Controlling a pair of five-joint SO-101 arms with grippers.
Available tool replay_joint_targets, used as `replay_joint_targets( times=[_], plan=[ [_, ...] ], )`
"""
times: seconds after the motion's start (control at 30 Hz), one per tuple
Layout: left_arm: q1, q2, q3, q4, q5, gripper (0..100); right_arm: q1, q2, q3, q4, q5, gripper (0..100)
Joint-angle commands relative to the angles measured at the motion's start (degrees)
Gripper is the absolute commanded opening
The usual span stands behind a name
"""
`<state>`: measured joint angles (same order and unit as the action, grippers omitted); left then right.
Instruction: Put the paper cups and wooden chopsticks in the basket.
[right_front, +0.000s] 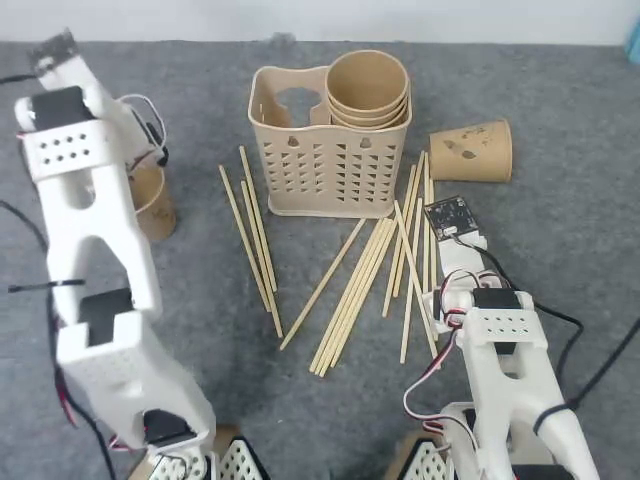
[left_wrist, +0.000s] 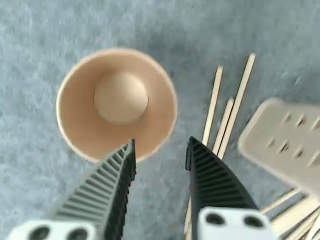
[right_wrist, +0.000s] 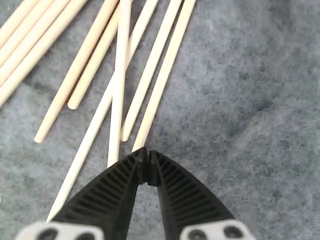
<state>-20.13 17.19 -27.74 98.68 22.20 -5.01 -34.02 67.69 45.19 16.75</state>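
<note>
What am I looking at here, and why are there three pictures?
The left arm and right arm are small robots at a table. One picture looks down from above; the other two come from cameras on the arms' wrists. On the table are a basket with stacked cups inside, a cup on its side and loose chopsticks. The left gripper, a pincer, is open above an upright cup. The right gripper is shut next to chopsticks, seemingly holding nothing.
</note>
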Motion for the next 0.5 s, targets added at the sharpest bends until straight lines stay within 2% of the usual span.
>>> replay_joint_targets(
  times=[0.0, 0.33, 0.47],
  plan=[
    [1.85, -8.7, 7.08, -0.62, -2.9, 16, 0.84, -0.57, -0.62, -1.1, 0.7, 0.8],
    [2.9, -30.77, 41.63, -20.48, -4.4, 16, 2.51, -0.75, -1.05, -0.66, -0.18, 0.8],
    [2.46, -38.24, 57.63, -30.77, -4.57, 16, 7.34, -0.75, -5.89, 1.19, -5.8, 0.9]
  ],
)
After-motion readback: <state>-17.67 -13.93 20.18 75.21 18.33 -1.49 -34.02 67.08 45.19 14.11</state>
